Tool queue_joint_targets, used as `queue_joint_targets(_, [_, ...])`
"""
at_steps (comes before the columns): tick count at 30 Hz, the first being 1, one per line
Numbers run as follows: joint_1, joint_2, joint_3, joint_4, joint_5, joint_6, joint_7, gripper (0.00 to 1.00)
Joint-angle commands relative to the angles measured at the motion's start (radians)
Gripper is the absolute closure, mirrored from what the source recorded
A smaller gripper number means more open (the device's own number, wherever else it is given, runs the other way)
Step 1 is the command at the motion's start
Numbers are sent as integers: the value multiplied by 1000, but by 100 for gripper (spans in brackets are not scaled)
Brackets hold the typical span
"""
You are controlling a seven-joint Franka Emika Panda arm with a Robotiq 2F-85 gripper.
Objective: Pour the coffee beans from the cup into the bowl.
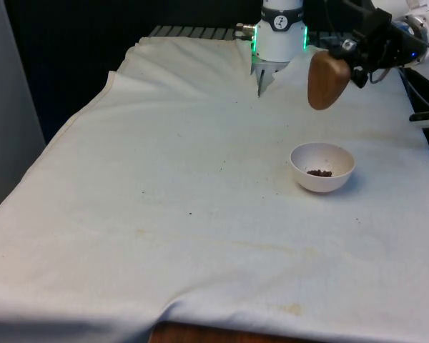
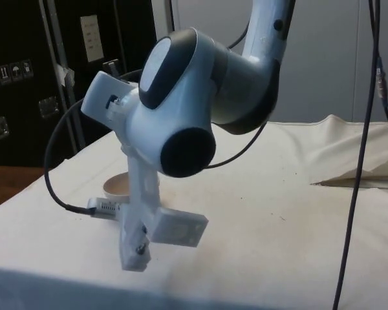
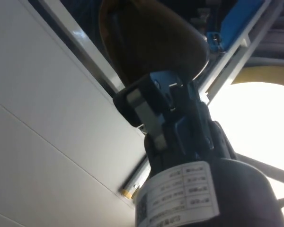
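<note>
End effector [image 1: 347, 61] clamped on brown cup [image 1: 327, 80], cup upended above white bowl [image 1: 322, 166]; beans [image 1: 319, 172] lie in bowl; pour looks done; cup not yet set on worktop [image 1: 164, 214].

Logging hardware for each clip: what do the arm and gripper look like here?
The arm is glossy white with rounded joint housings, dark grey-black caps and a green glowing ring near its base. Black cables loop alongside it. The gripper is black, with two angular fingers and a white printed label on its body.

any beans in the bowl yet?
Yes, the front view shows a small dark cluster of coffee beans at the bottom of the white bowl.
</note>
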Motion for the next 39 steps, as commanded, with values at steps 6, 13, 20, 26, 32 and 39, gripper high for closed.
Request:
queue_joint_targets(6, [0, 17, 4, -6, -41, -25, -10, 100])
queue_joint_targets(13, [7, 40, 7, -10, -86, -70, -26, 100])
queue_joint_targets(20, [4, 49, 20, -26, -114, -110, -19, 100])
queue_joint_targets(26, [1, 51, 22, -25, -113, -114, -19, 100])
queue_joint_targets(32, [1, 51, 22, -25, -113, -116, -17, 100])
queue_joint_targets(39, [1, 51, 22, -25, -113, -117, -15, 100])
